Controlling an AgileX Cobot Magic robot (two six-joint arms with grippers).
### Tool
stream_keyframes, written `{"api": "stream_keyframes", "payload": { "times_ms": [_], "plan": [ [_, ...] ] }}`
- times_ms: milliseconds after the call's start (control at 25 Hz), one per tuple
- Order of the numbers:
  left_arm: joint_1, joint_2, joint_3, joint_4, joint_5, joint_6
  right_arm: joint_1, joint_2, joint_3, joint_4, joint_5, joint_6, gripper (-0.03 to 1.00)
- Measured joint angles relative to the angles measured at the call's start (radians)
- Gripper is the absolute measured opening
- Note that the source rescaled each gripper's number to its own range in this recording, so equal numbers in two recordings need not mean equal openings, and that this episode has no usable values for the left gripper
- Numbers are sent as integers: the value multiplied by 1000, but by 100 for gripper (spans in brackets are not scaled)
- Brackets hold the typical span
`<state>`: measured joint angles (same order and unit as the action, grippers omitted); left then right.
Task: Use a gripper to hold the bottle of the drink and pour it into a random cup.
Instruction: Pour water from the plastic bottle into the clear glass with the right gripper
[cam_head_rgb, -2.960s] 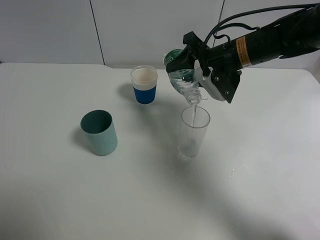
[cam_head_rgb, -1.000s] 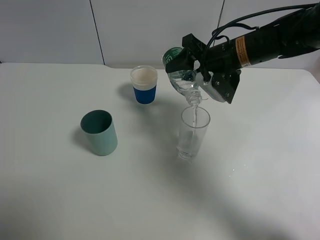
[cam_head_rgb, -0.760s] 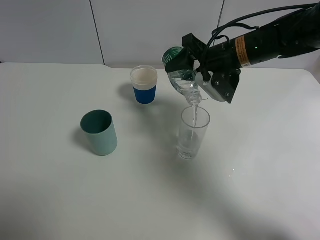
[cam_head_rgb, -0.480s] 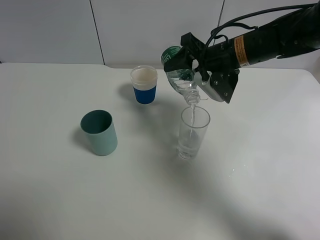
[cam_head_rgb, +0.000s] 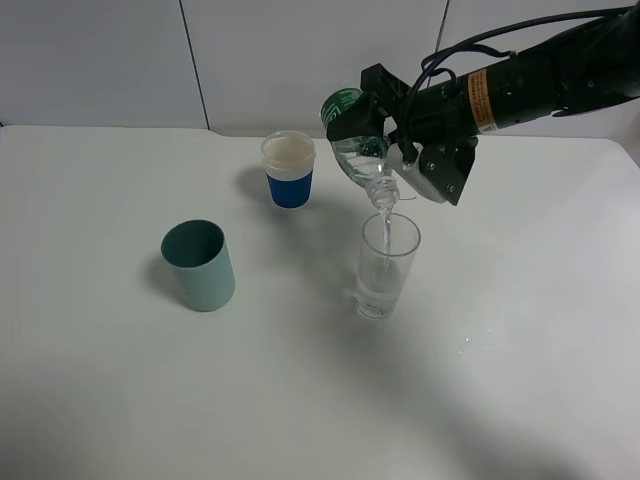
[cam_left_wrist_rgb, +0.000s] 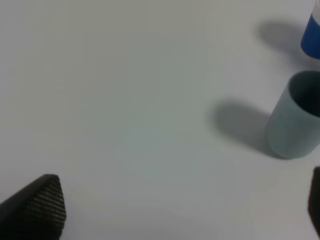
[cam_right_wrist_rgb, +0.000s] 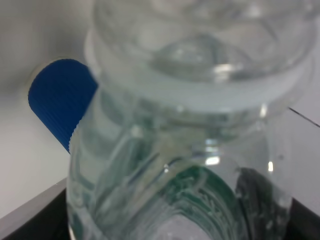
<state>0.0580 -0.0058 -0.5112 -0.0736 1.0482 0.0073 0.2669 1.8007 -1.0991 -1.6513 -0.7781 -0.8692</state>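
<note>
cups x3: glass, teal cup, wht/blue cup | bottle x1

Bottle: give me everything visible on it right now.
The bottle is small, clear plastic with a dark green label and no cap showing. The right gripper holds its body between the jaws, tilted neck-down, mouth just above the rim of the tall glass. A thin stream seems to fall in.

I can read no words anywhere. My orange band is too small, and the label on the bottle blurs
</note>
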Motion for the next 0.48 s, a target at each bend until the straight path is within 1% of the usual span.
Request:
{"api": "stream_keyframes", "payload": {
  "times_ms": [480],
  "plan": [
    [0, 0, 0, 0, 0, 0, 0, 0, 0, 2, 0, -30, 1]
  ]
}}
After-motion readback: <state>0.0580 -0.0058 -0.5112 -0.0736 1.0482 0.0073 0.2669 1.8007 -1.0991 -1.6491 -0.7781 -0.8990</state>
